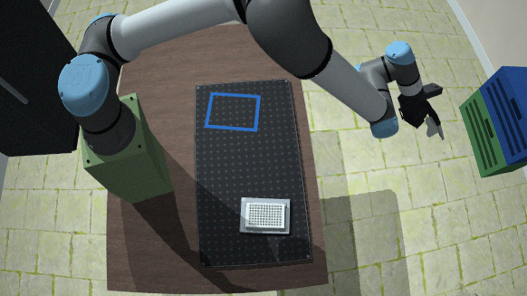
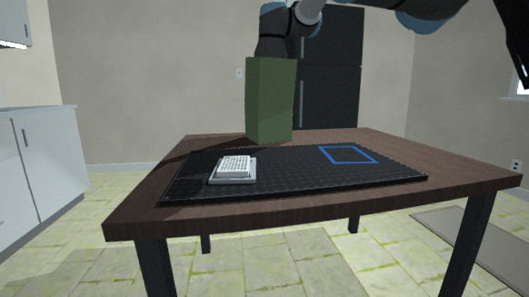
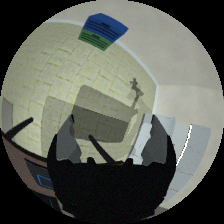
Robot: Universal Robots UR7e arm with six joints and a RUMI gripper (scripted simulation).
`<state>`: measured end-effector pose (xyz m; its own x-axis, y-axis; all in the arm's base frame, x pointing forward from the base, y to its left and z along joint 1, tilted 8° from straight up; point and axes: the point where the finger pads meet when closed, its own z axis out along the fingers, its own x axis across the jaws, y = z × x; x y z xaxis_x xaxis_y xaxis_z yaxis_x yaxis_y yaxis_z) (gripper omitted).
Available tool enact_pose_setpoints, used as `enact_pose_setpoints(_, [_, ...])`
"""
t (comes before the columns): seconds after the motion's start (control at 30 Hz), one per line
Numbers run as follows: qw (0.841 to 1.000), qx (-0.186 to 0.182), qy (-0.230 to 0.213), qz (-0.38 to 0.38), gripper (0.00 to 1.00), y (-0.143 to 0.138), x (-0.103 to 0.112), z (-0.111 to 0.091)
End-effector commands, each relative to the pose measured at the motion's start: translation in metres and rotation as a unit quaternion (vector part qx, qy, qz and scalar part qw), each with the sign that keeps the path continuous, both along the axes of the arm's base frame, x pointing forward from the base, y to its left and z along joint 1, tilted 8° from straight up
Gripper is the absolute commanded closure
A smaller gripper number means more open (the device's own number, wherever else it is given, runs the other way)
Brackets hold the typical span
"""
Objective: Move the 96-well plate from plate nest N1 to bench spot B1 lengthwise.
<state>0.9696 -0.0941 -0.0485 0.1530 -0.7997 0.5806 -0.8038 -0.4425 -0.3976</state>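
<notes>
Hand, black two-jaw, spread wide and empty, hangs beyond the brown wooden table. The white 96-well plate sits in its grey nest, well apart, long axis crosswise.

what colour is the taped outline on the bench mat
Blue: the taped outline is a blue rectangle on the black mat, clearest in the top view.

The exterior view cuts off the claw; the arm hides part of the desk.
</notes>
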Motion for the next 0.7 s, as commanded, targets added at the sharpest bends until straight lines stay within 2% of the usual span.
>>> enact_pose_setpoints(0.0, [1.0, 0.01, 0.011, -0.009, 0.0, -0.012, -0.01, -0.004])
enact_pose_setpoints(0.2, [1.0, 0.01, 0.011, -0.008, 0.0, -0.032, -0.026, -0.018])
enact_pose_setpoints(0.3, [1.0, 0.01, 0.011, -0.008, 0.0, -0.033, -0.027, -0.019])
enact_pose_setpoints(0.37, [0.999, 0.026, 0.031, -0.024, 0.0, -0.039, -0.034, -0.023])
enact_pose_setpoints(0.47, [0.999, 0.026, 0.031, -0.024, 0.0, -0.043, -0.037, -0.026])
enact_pose_setpoints(0.67, [0.999, 0.026, 0.031, -0.024, 0.0, -0.062, -0.055, -0.039])
